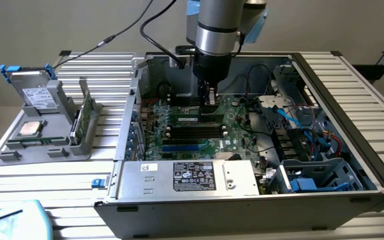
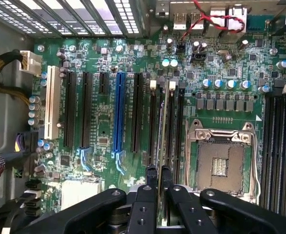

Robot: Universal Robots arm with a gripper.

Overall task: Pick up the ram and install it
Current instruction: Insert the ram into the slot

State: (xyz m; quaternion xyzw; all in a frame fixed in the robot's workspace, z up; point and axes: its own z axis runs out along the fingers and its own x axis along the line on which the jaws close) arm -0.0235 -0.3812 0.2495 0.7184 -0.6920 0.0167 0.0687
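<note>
The ram [image 2: 162, 122] shows edge-on as a thin green stick above the black memory slots of the motherboard [image 2: 104, 112]. My gripper [image 2: 158, 171] is shut on its near end, the two black fingers [image 2: 151, 178] pressed to either side. In the exterior view, the gripper [image 1: 209, 107] reaches straight down into the open computer case [image 1: 352, 125]. There the ram [image 1: 190, 118] is held upright above the motherboard [image 1: 178, 142], with its pale label facing the camera.
An empty silver processor socket [image 2: 219, 163] sits beside the memory slots. A power supply [image 1: 192, 177] lines the case's front, with cables [image 1: 292, 117] at the exterior view's right. Outside, a grey holder [image 1: 45, 145] carries another green stick [image 1: 84, 117], a square chip [image 1: 30, 129] and a drive [image 1: 35, 92].
</note>
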